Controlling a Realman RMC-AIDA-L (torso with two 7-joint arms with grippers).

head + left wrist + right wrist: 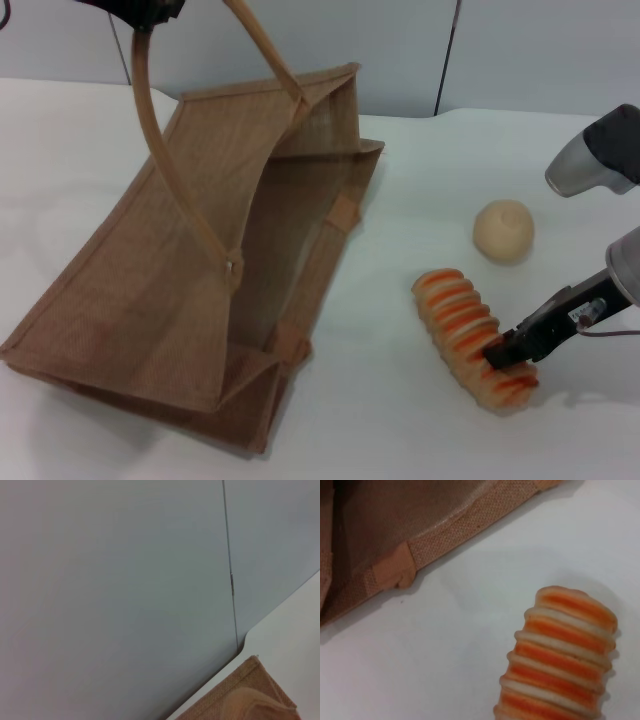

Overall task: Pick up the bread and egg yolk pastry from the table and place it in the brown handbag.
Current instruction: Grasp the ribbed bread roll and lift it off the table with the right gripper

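Observation:
The bread (465, 322), an orange-and-cream ridged loaf, lies on the white table at the right. My right gripper (505, 355) is down on its near end. The right wrist view shows the loaf (560, 655) close below, with the bag's edge (395, 525) beyond it. The egg yolk pastry (503, 231), a pale beige ball, sits on the table just behind the loaf. The brown handbag (150, 290) stands tilted at the left with its mouth open toward the loaf. My left gripper (140, 10) holds its strap handles up at the top edge. A corner of the bag (245, 697) shows in the left wrist view.
The white table (400, 430) has bare room between the bag and the loaf. A grey wall (500, 50) runs behind the table. My right arm's grey housing (595, 155) hangs above the table's right side.

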